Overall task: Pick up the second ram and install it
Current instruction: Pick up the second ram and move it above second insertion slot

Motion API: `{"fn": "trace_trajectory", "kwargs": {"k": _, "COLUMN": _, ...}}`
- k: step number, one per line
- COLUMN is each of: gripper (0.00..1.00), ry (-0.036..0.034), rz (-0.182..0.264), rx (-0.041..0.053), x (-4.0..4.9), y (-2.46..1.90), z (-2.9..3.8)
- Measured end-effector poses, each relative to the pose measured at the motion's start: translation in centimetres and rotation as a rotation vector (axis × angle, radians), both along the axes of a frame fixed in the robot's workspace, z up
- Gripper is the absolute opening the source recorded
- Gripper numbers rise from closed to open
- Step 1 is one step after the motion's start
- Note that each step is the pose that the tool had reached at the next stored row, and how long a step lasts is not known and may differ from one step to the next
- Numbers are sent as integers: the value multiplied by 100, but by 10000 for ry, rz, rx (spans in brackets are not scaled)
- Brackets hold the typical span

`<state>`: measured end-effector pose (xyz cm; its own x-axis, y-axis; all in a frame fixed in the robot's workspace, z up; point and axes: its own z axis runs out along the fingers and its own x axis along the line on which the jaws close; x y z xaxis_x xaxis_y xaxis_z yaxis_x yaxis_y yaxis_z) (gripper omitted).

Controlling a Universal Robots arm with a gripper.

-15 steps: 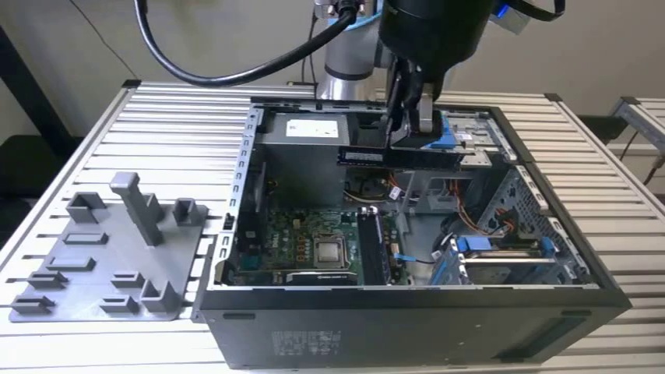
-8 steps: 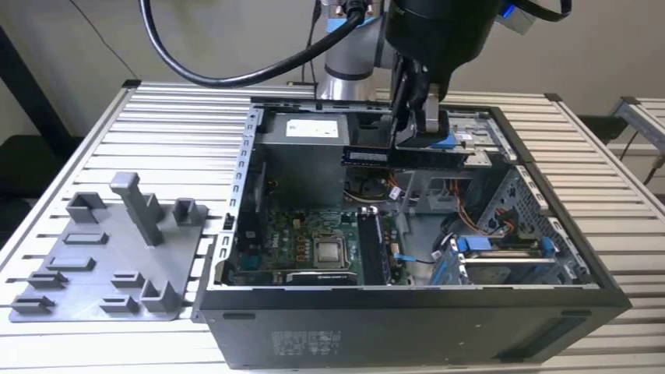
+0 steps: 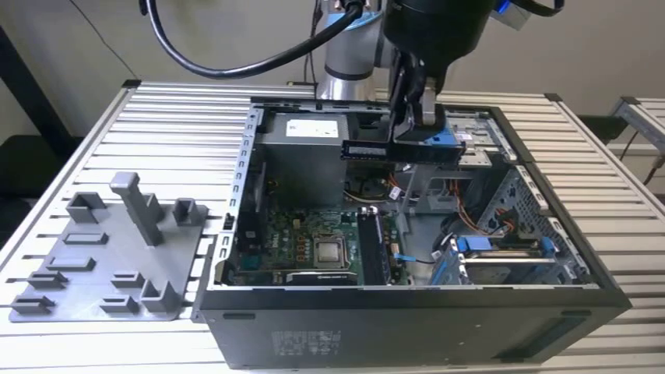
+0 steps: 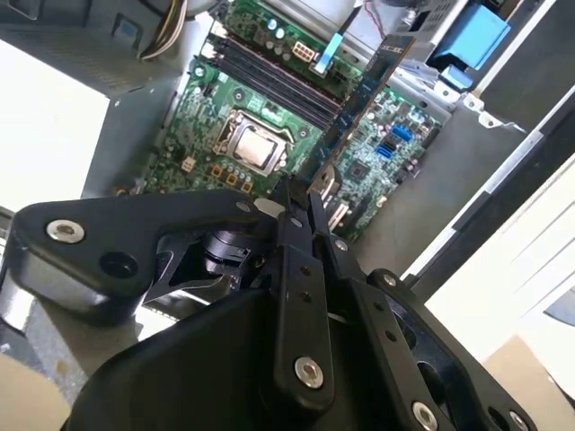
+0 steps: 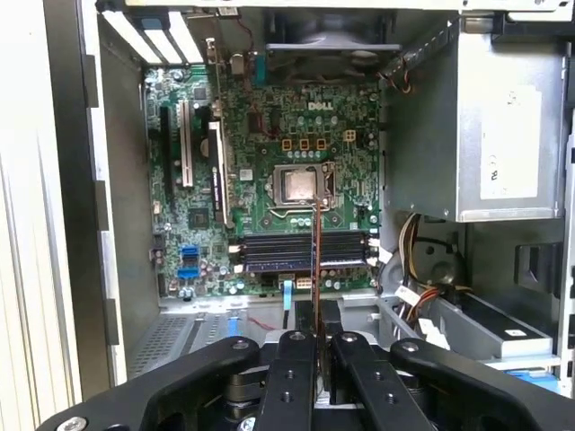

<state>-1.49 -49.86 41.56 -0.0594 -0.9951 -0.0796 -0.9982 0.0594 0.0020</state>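
arm (image 3: pixel 348 58) cut by exterior view's top; second ram (image 3: pixel 369 150) partly behind gripper (image 3: pixel 419 139)

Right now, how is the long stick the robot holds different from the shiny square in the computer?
The second ram is long, narrow and dark; the CPU is small, square and silvery. The second ram hangs in the air over the open case, pinched in the tool; the CPU lies flat on the green motherboard. Both are computer parts.

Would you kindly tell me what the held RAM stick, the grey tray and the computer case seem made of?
Second ram: circuit board, seemingly fibreglass laminate, dark matte with black chips. Grey tray: probably plastic, given its uniform dull moulded blocks. Computer case: likely sheet metal, thin folded walls, dark-painted outside, bare grey inside.
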Motion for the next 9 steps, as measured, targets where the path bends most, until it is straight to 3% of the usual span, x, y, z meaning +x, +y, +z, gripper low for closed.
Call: {"fn": "trace_trajectory", "kwargs": {"k": 9, "gripper": 14, "ry": -5, "rz": 9, "rx": 1, "x": 0, "y": 200, "z": -10}}
